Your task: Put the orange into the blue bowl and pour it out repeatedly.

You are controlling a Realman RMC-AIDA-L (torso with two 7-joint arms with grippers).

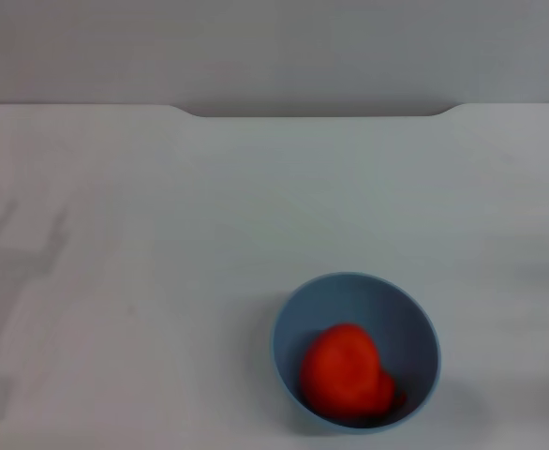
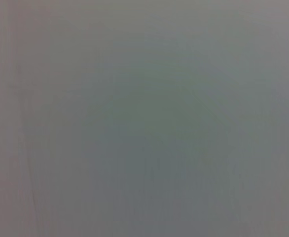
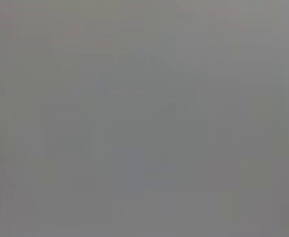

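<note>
The orange sits inside the blue bowl, low against its near wall, at the near edge of the white table. The left gripper's fingers are open, but the right one appears in no view, so I cannot tell whether its fingers are released or clenched, nor can I place the bowl relative to the grippers. The next step is probably pouring: grip the rim firmly and tip slowly toward the bare table beyond, so the fruit rolls gently.

Pale white bench, filling most of the head view. Far edge straight, with a shallow notch cut along its middle. Beyond it, a plain grey wall. Soft shadows near the left edge. Even, diffuse light throughout.
</note>
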